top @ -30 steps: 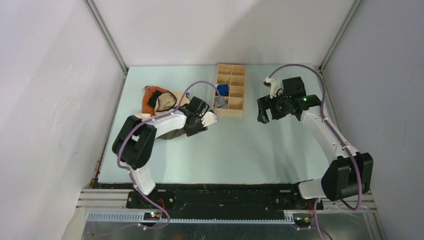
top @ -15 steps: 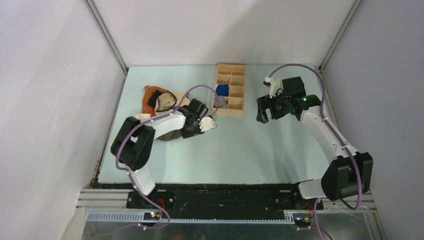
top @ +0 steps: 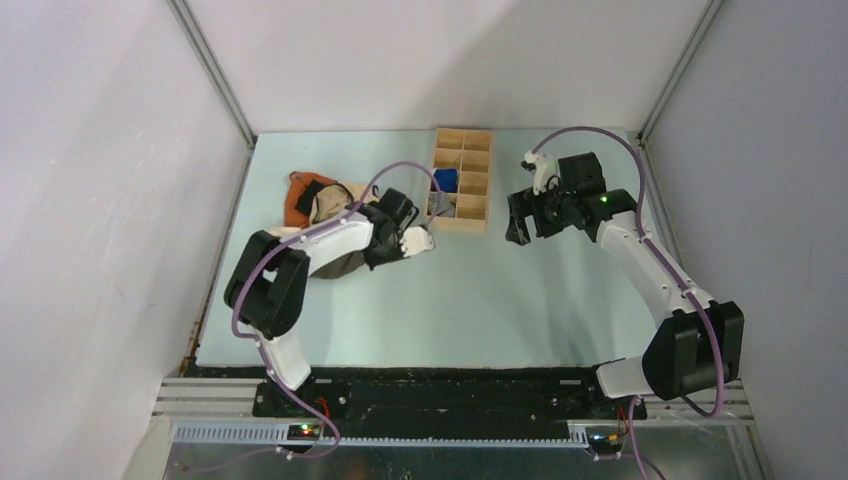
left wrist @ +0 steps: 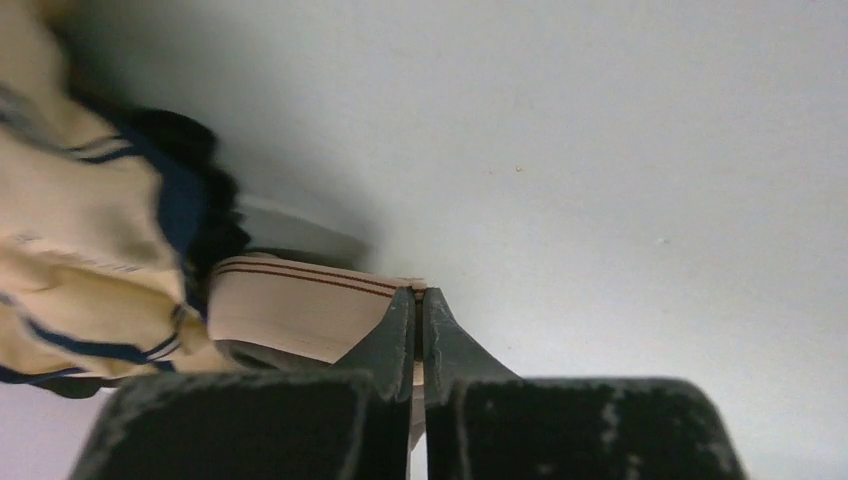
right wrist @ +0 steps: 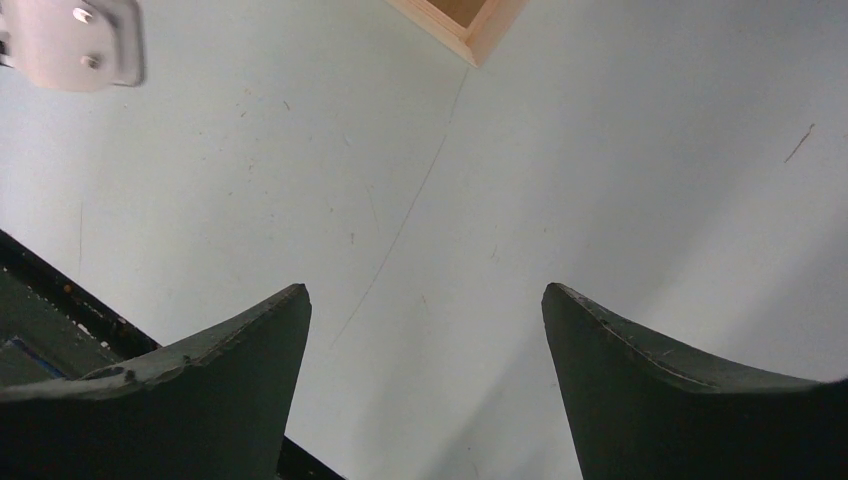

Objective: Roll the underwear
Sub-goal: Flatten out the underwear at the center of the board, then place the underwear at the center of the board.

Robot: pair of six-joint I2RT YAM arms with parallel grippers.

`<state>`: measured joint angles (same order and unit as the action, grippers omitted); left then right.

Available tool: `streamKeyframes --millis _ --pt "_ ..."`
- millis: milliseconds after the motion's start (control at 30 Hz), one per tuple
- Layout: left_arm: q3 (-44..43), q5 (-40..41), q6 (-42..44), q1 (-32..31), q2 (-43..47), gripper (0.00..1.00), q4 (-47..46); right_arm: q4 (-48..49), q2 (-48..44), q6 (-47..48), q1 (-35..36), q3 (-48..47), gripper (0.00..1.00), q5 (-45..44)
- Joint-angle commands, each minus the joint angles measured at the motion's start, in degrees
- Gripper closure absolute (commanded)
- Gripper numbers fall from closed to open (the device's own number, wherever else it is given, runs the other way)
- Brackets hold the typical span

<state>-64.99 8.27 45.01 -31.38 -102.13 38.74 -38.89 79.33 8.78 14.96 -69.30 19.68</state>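
Observation:
The underwear [top: 343,266] lies left of centre, its dark fabric mostly hidden under my left forearm. In the left wrist view its pale beige waistband [left wrist: 290,310] with thin brown stripes runs into my left gripper [left wrist: 420,296], which is shut on the band's edge. From above, that gripper [top: 376,212] sits beside the cream-and-orange garment. My right gripper [top: 520,226] hovers right of the wooden box. Its fingers [right wrist: 240,345] stand wide apart over bare table, and the gripper [right wrist: 425,300] holds nothing.
A cream-and-orange garment with black trim [top: 315,200] is heaped at the back left, touching the underwear. A wooden compartment box [top: 470,215] stands at the back centre with a blue roll [top: 446,180] and a grey roll [top: 438,203] inside. Walls enclose the table.
My left gripper has closed on the waistband edge and shifted slightly toward the front. The right gripper has drifted a little back and left, still open.

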Motion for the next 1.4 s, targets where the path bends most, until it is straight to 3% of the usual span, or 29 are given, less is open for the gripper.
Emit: streamKeyframes --millis 0,167,400,600,700,767,833,900,1000,1033,1100,1300,1367 --pt "-13.5 -10.0 -5.6 0.1 7.4 1.00 9.4 2.0 0.7 -1.3 0.2 -1.9 0.10 0.9" --pt "-25.6 -25.1 -8.5 0.6 11.8 1.00 16.7 2.8 0.6 -1.3 0.2 -2.2 0.12 2.1" --pt "-32.8 -37.0 -5.1 0.8 22.5 1.00 14.6 2.5 -0.2 2.1 -0.8 -2.3 0.14 11.4" --pt "-30.4 -39.6 -9.4 3.4 26.5 1.00 11.6 4.9 0.2 4.4 -1.0 -2.2 0.15 17.1" --pt "-19.1 -38.2 -18.0 8.1 28.6 1.00 5.8 6.7 1.1 3.7 -0.3 -2.2 0.15 17.3" --pt "-11.1 -30.7 -26.0 12.8 29.0 0.91 0.1 7.2 1.6 3.3 0.3 -2.3 0.16 17.1" --pt "-6.0 -25.0 -33.5 20.1 27.5 0.76 -3.0 7.4 1.8 2.8 0.7 -2.2 0.16 16.9" --pt "-4.8 -16.5 -40.4 27.1 25.1 0.64 -3.5 7.5 2.0 2.5 1.1 -2.2 0.16 16.6" --pt "-4.4 -11.6 -48.5 36.0 23.8 0.52 -3.8 7.7 2.5 2.3 1.6 -2.3 0.16 16.0" --pt "-4.0 -11.4 -48.9 36.5 23.9 0.42 -4.2 7.7 2.8 2.3 1.9 -2.2 0.17 15.9" --pt "-3.2 -12.6 -50.1 37.0 24.4 0.33 -4.5 8.2 3.5 2.2 2.7 -2.2 0.17 15.3" --pt "1.3 -27.3 -52.5 33.9 24.3 0.24 -8.3 10.5 5.9 0.7 5.8 -2.2 0.18 13.9" --pt "1.2 -26.4 -51.1 29.4 23.5 0.23 -9.3 11.3 6.9 -1.2 6.2 -2.4 0.18 14.0"
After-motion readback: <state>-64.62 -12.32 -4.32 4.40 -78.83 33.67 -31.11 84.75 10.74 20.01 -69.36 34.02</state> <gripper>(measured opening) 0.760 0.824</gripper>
